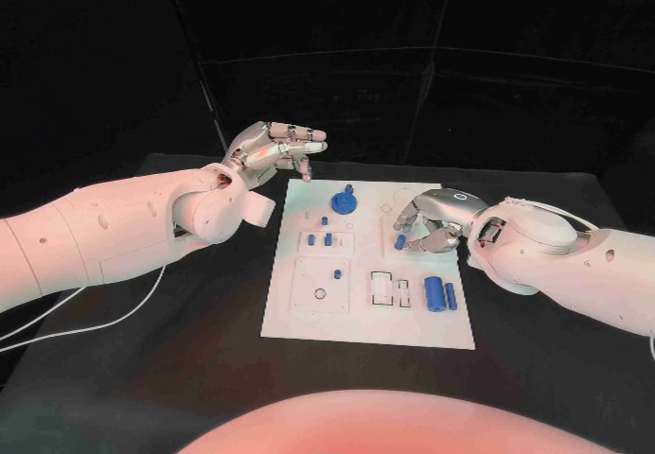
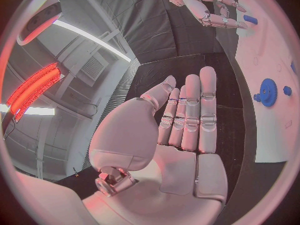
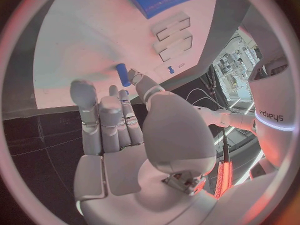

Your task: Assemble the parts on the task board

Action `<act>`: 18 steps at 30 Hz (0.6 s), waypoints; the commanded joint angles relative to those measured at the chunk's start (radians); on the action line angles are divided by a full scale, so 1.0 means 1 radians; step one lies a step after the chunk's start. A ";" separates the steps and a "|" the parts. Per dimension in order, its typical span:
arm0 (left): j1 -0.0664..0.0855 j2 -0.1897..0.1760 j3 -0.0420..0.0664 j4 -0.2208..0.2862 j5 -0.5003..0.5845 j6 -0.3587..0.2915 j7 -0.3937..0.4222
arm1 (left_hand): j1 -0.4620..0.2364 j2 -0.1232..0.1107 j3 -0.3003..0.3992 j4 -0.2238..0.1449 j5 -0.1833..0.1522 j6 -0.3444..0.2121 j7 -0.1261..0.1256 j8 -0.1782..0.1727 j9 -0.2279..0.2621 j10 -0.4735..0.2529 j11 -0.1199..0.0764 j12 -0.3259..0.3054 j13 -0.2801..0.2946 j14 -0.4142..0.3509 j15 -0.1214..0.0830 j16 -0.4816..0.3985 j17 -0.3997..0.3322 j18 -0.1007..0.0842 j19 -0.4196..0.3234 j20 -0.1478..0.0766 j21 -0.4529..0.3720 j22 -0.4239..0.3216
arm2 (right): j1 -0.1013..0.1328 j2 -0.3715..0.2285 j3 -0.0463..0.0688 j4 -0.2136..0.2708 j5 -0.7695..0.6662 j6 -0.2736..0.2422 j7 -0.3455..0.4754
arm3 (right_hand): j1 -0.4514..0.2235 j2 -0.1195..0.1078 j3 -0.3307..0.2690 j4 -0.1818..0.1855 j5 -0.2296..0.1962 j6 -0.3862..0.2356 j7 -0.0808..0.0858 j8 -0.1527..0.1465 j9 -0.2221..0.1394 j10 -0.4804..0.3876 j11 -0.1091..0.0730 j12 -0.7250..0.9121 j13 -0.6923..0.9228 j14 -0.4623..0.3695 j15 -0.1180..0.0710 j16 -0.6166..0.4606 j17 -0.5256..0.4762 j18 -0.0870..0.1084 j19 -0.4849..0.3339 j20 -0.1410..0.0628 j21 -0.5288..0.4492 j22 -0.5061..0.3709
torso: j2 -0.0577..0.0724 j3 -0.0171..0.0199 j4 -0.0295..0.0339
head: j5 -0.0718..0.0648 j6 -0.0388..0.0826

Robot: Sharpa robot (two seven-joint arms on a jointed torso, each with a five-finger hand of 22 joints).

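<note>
The white task board (image 1: 368, 326) lies flat in the middle of the black table (image 1: 136, 378), its long side running away from the robot. On it, near the far edge, sits a blue gear (image 1: 345, 201) with a small blue knob just beside it. Nearer the middle, on the left half, a few small blue pegs (image 1: 325, 237) stand in or lie by a raised white block. Toward the near right corner a larger blue cylinder (image 1: 434, 292) lies beside a thinner blue pin (image 1: 451, 296), next to white rectangular frames (image 1: 389, 288).

One small blue peg (image 1: 401, 242) sits at the fingertips of the right hand (image 1: 434, 222), which hangs over the right middle of the board with its fingers curled downward. In the right wrist view that peg shows just past the tip of the thumb (it is not pinched; the hand is part open, with the other fingers lying straight alongside), the board just beyond it.

The left hand (image 1: 274, 147) is raised off the far left corner of the board, over the table, holding nothing; the left wrist view shows its fingers (image 2: 194, 115) straight and pressed side by side, palm bare, the gear (image 2: 268, 92) off to one side
</note>
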 commanded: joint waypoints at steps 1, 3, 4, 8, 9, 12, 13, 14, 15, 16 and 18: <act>0.002 0.002 0.000 -0.001 0.001 0.015 0.006 | 0.001 -0.001 -0.006 0.003 0.005 -0.002 0.003 0.004 -0.001 -0.007 -0.001 0.005 0.000 -0.005 0.001 0.004 -0.002 0.015 0.008 0.002 -0.004 -0.001 | 0.002 0.005 0.001 -0.006 -0.014 0.042 -0.006 | 0.008 0.016 0.004 0.001 0.003 0.021 0.002 0.007 0.002 0.020 0.002 0.005 -0.001 0.009 0.001 0.011 0.009 -0.010 0.013 -0.001 0.013 0.018 | 0.000 0.0009 -0.0004 | -0.001 0.000; 0.002 0.003 0.000 -0.001 0.001 0.016 0.006 | 0.001 -0.001 -0.006 0.003 0.005 -0.002 0.003 0.004 -0.001 -0.007 -0.001 0.005 0.000 -0.005 0.001 0.004 -0.002 0.015 0.008 0.002 -0.004 -0.001 | 0.002 0.009 0.001 -0.010 -0.014 0.046 -0.006 | 0.011 0.025 0.013 0.002 0.001 0.040 0.004 0.013 0.005 0.037 0.001 0.006 -0.002 0.013 0.000 0.023 0.022 -0.013 0.020 -0.001 0.025 0.034 | 0.000 0.0007 -0.0003 | -0.001 0.000; 0.002 0.003 0.000 -0.002 0.001 0.016 0.006 | 0.001 -0.001 -0.006 0.003 0.005 -0.002 0.003 0.004 -0.001 -0.007 -0.001 0.005 0.000 -0.005 0.001 0.004 -0.002 0.015 0.008 0.002 -0.004 -0.001 | 0.002 0.011 0.000 -0.012 -0.014 0.048 -0.007 | 0.013 0.029 0.018 0.002 -0.001 0.050 0.004 0.016 0.005 0.046 0.001 0.006 -0.002 0.015 -0.001 0.029 0.030 -0.015 0.024 -0.002 0.032 0.044 | 0.000 0.0009 -0.0004 | -0.001 0.000; 0.002 0.004 0.000 -0.002 0.001 0.016 0.006 | 0.000 0.000 -0.007 0.004 0.005 -0.002 0.003 0.004 -0.001 -0.007 -0.001 0.005 0.000 -0.005 0.001 0.005 -0.002 0.015 0.009 0.002 -0.005 -0.002 | 0.002 0.018 0.000 -0.019 -0.014 0.056 -0.009 | 0.022 0.049 0.051 0.001 -0.023 0.083 -0.001 0.024 0.007 0.086 -0.007 0.003 -0.002 0.024 -0.006 0.061 0.066 -0.022 0.039 -0.006 0.064 0.088 | 0.000 0.0013 -0.0001 | -0.003 0.001; 0.002 0.004 -0.001 -0.003 0.001 0.016 0.006 | 0.000 0.000 -0.007 0.004 0.005 -0.002 0.003 0.004 -0.001 -0.007 -0.001 0.005 0.000 -0.005 0.001 0.005 -0.002 0.015 0.009 0.002 -0.005 -0.002 | 0.002 0.020 0.000 -0.021 -0.014 0.058 -0.009 | 0.022 0.051 0.056 0.001 -0.025 0.088 -0.002 0.024 0.007 0.091 -0.009 0.001 -0.002 0.025 -0.007 0.065 0.070 -0.022 0.041 -0.007 0.068 0.093 | 0.000 0.0010 -0.0003 | -0.004 0.000; 0.001 0.005 -0.001 -0.003 0.001 0.017 0.006 | 0.000 0.000 -0.007 0.005 0.005 -0.002 0.003 0.004 -0.001 -0.007 -0.001 0.005 0.000 -0.005 0.001 0.005 -0.002 0.015 0.009 0.002 -0.005 -0.002 | 0.001 0.025 0.000 -0.025 -0.014 0.062 -0.009 | 0.020 0.054 0.072 0.002 -0.029 0.101 -0.005 0.024 0.006 0.107 -0.012 -0.008 -0.002 0.026 -0.010 0.077 0.083 -0.025 0.045 -0.010 0.080 0.108 | 0.000 0.0002 -0.0003 | -0.005 -0.001; 0.001 0.005 -0.001 -0.003 0.001 0.017 0.006 | -0.002 0.000 -0.008 0.006 0.005 -0.002 0.003 0.005 -0.001 -0.007 -0.001 0.006 0.000 -0.005 0.001 0.005 -0.003 0.015 0.009 0.002 -0.006 -0.003 | 0.001 0.026 0.000 -0.026 -0.014 0.063 -0.009 | 0.019 0.054 0.075 0.002 -0.030 0.103 -0.005 0.024 0.006 0.111 -0.012 -0.010 -0.002 0.027 -0.010 0.080 0.086 -0.025 0.046 -0.011 0.083 0.112 | 0.000 0.0002 -0.0002 | -0.005 -0.001; 0.001 0.005 -0.001 -0.003 0.001 0.017 0.006 | -0.002 0.000 -0.008 0.006 0.005 -0.002 0.003 0.005 -0.001 -0.007 -0.001 0.006 0.000 -0.005 0.001 0.005 -0.003 0.015 0.009 0.002 -0.006 -0.003 | 0.001 0.028 0.000 -0.027 -0.014 0.064 -0.009 | 0.018 0.053 0.077 0.002 -0.030 0.105 -0.005 0.024 0.005 0.113 -0.013 -0.012 -0.002 0.027 -0.010 0.081 0.087 -0.026 0.046 -0.011 0.084 0.114 | 0.001 0.0003 0.0000 | -0.005 -0.001; 0.001 0.005 -0.001 -0.003 0.001 0.017 0.006 | -0.002 0.000 -0.008 0.006 0.005 -0.002 0.003 0.005 -0.001 -0.007 -0.001 0.006 0.000 -0.005 0.001 0.005 -0.003 0.015 0.009 0.002 -0.006 -0.003 | 0.001 0.030 0.000 -0.028 -0.014 0.065 -0.008 | 0.018 0.053 0.078 0.002 -0.030 0.106 -0.005 0.024 0.005 0.114 -0.013 -0.013 -0.002 0.027 -0.010 0.083 0.089 -0.026 0.047 -0.011 0.085 0.115 | 0.001 0.0003 0.0000 | -0.005 -0.001; 0.001 0.005 -0.001 -0.003 0.001 0.017 0.006 | -0.002 0.000 -0.008 0.006 0.005 -0.002 0.003 0.005 -0.001 -0.007 -0.001 0.006 0.000 -0.005 0.001 0.005 -0.003 0.015 0.009 0.002 -0.006 -0.003 | 0.001 0.031 0.000 -0.029 -0.014 0.065 -0.008 | 0.017 0.053 0.080 0.003 -0.031 0.107 -0.005 0.024 0.005 0.116 -0.013 -0.014 -0.002 0.027 -0.011 0.084 0.090 -0.026 0.047 -0.012 0.087 0.117 | 0.000 0.0004 -0.0001 | -0.005 -0.001; 0.001 0.006 -0.001 -0.004 0.001 0.018 0.006 | -0.002 0.000 -0.008 0.006 0.005 -0.002 0.003 0.005 -0.001 -0.007 -0.001 0.006 0.000 -0.005 0.001 0.005 -0.003 0.015 0.009 0.002 -0.006 -0.003 | 0.001 0.035 0.000 -0.032 -0.014 0.067 -0.008 | 0.017 0.053 0.081 0.003 -0.031 0.108 -0.006 0.024 0.005 0.117 -0.013 -0.015 -0.002 0.027 -0.011 0.085 0.092 -0.026 0.047 -0.012 0.088 0.119 | 0.000 0.0006 0.0000 | -0.005 -0.002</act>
